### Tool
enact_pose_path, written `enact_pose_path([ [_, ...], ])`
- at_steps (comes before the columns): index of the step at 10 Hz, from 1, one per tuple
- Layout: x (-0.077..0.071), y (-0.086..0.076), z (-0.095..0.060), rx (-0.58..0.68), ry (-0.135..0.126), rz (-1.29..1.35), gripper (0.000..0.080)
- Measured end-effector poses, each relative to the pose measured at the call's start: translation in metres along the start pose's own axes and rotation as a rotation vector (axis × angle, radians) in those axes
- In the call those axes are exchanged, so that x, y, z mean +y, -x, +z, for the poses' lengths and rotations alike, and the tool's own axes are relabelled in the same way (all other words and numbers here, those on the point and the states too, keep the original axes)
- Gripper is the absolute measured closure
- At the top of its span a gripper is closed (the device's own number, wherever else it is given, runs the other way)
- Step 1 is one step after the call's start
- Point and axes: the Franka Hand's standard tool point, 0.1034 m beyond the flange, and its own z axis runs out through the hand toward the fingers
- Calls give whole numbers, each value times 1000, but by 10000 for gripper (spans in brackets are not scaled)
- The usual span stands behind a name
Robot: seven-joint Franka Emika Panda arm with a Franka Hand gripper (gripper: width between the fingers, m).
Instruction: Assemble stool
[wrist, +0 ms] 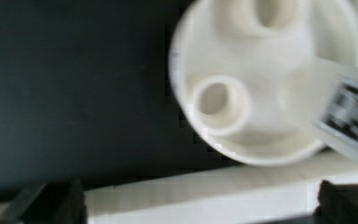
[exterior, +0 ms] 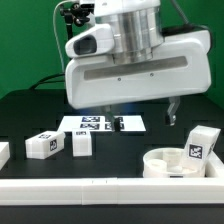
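The stool's round white seat (exterior: 172, 163) lies at the front on the exterior view's right, sockets up. One tagged leg (exterior: 203, 142) stands tilted against its right rim. Two more tagged legs (exterior: 42, 145) (exterior: 80, 142) lie on the black table on the exterior view's left. My gripper (exterior: 145, 116) hangs above the front rail by the seat, open, with nothing between its fingers. In the wrist view the seat (wrist: 247, 70) shows a socket, the leg (wrist: 345, 105) rests on its edge, and the gripper (wrist: 194, 205) is spread wide over a white rail.
The marker board (exterior: 100, 123) lies flat in the middle behind the hand. A long white border rail (exterior: 100, 190) (wrist: 211, 190) runs along the front edge, close to the seat. A white block (exterior: 3, 152) is cut off at the exterior view's left edge.
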Motion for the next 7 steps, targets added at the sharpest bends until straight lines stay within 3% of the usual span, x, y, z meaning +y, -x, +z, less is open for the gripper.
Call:
enact_pose_path([
  [2, 21, 0, 3, 47, 82, -87, 150],
  [4, 55, -1, -5, 52, 100, -97, 150],
  [7, 49, -1, -3, 50, 97, -99, 150],
])
